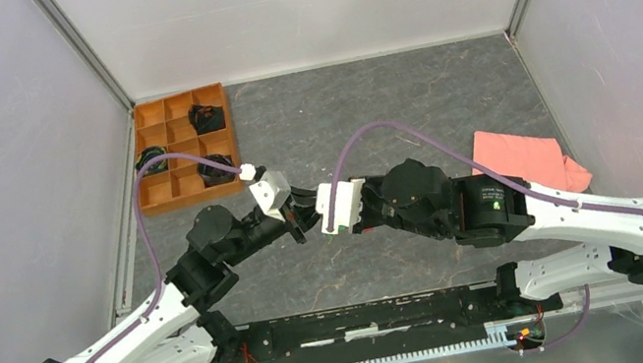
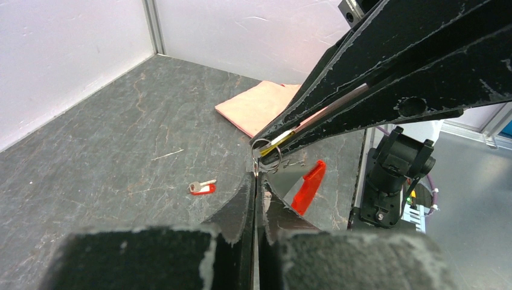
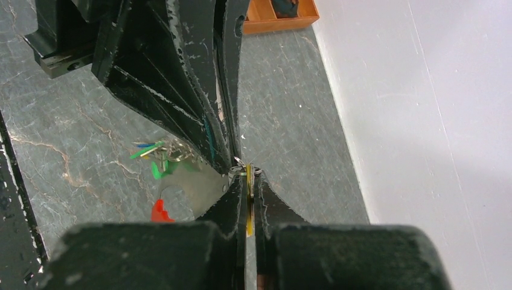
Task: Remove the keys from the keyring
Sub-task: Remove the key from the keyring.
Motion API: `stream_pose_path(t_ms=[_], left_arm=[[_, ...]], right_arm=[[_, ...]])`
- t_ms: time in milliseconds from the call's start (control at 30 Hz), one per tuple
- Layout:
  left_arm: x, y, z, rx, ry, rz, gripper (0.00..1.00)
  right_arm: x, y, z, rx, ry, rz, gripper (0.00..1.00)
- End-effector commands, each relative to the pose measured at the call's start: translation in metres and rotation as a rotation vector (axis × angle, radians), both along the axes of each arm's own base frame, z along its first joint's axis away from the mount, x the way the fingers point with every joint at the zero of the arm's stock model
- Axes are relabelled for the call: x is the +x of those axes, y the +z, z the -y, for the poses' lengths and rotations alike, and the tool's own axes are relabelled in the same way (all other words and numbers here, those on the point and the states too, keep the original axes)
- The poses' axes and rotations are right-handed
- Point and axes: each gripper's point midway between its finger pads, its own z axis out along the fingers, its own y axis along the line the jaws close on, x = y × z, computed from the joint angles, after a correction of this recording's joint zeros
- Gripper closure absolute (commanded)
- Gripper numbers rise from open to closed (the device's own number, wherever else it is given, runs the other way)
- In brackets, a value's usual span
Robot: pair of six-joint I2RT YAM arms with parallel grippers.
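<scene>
My left gripper [image 1: 302, 215] and right gripper [image 1: 316, 220] meet tip to tip above the table's middle. In the left wrist view my left gripper [image 2: 256, 175] is shut on the thin metal keyring [image 2: 268, 156], and the red strap [image 2: 308, 186] hangs below it. In the right wrist view my right gripper [image 3: 248, 176] is shut on a yellow key [image 3: 249, 202] that is threaded on the keyring [image 3: 244, 171]. A red key [image 2: 202, 188] lies loose on the table. Green and blue keys [image 3: 154, 158] show left of the ring; I cannot tell whether they hang or lie.
An orange compartment tray [image 1: 156, 161] with dark items stands at the back left and also shows in the right wrist view [image 3: 265, 21]. A pink cloth [image 1: 523, 156] lies at the right and also shows in the left wrist view [image 2: 256, 107]. White walls enclose the grey table.
</scene>
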Motion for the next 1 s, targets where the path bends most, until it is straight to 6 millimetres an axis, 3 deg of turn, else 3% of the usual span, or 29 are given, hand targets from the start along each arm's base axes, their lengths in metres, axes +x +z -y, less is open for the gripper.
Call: stream_pose_path(t_ms=[0,200,467,767,967], left_arm=[[-0.002,0.03,-0.004,-0.056,0.005,0.09,0.98],[-0.008,0.034,-0.009,-0.084,-0.005,0.103,0.98],[-0.013,0.04,-0.01,-0.125,-0.021,0.103,0.98],[-0.01,0.036,-0.009,-0.136,-0.009,0.074,0.97],[-0.007,0.033,-0.007,-0.127,-0.006,0.052,0.83]], right_arm=[[0.007,0.035,0.012,0.1,-0.063,0.042,1.0],[0.013,0.022,0.027,0.066,-0.121,0.057,1.0],[0.009,0.005,0.031,0.053,-0.118,0.03,1.0],[0.004,0.028,0.027,0.096,-0.081,0.028,1.0],[0.003,0.037,0.019,0.097,-0.05,0.032,1.0]])
